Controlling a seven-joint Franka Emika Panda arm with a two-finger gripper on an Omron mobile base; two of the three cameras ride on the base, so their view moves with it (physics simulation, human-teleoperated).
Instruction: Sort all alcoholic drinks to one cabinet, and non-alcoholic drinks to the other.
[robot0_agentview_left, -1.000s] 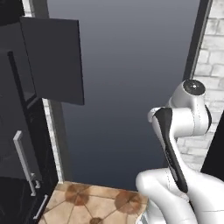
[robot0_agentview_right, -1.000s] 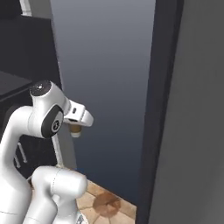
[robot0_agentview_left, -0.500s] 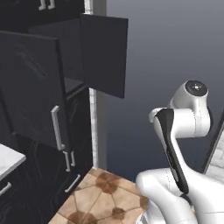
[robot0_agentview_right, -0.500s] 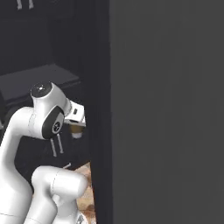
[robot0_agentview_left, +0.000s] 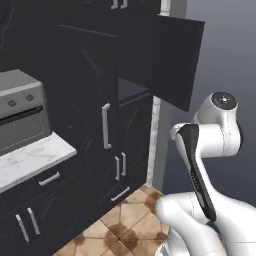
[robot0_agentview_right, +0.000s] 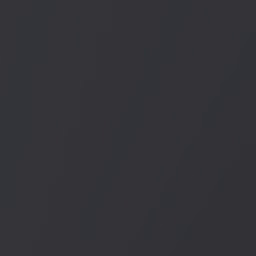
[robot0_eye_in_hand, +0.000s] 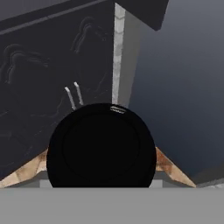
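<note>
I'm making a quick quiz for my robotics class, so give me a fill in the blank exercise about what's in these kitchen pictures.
1. In the hand view, the round lid right before the camera is ____ in colour.
2. The oven stands on a counter with a ____ marble top.
3. The upper cabinet door stands ____.
4. The floor is covered in brown ____.

Missing words: black; white; open; tiles

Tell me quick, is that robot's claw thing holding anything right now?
Gripper: closed on the paper coffee cup; the cup's round black lid sits right under the hand camera and hides the jaws.
</note>
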